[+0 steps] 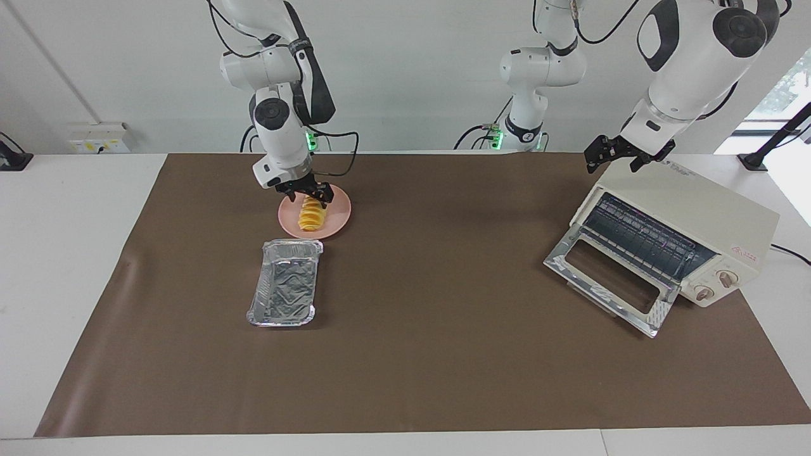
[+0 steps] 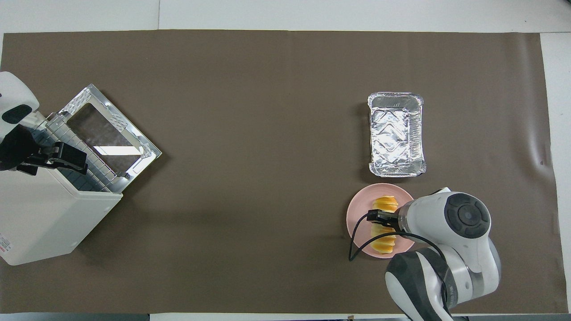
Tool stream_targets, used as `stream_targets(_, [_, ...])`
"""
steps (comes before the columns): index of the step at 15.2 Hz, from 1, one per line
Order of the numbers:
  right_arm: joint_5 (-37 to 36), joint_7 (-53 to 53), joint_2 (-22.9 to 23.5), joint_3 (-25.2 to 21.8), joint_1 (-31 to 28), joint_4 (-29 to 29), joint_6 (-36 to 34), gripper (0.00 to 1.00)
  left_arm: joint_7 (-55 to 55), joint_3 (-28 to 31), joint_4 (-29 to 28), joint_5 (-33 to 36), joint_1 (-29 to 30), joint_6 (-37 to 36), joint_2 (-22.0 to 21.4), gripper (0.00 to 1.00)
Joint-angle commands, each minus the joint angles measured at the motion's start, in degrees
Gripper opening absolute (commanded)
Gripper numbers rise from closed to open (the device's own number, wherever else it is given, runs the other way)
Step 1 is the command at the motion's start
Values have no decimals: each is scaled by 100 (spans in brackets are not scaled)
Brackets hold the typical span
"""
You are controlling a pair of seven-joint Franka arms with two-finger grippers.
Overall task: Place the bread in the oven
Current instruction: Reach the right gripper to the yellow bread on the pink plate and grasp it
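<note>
Bread lies on the pink plate, directly under the right pincer, whose jaws stand open astride the loaf, seemingly lined up for a grab. Left pincer waits open above the oven, whose door hangs down ready. From overhead, the right arm hides part of the loaf; contact is unclear.

wall: plain white
table: white, brown mat on top
window: daylight, table's edge
</note>
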Motion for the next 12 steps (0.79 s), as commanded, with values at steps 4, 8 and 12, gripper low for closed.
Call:
stream_targets(4, [287, 54, -58, -8, 16, -234, 280, 48, 17, -30, -14, 80, 42, 59, -41, 100])
stream_targets(8, [296, 80, -58, 1, 16, -199, 201, 0, 17, -30, -14, 80, 42, 59, -41, 100])
stream_targets(12, [313, 370, -216, 1, 25, 352, -692, 0, 17, -30, -14, 80, 42, 59, -41, 100])
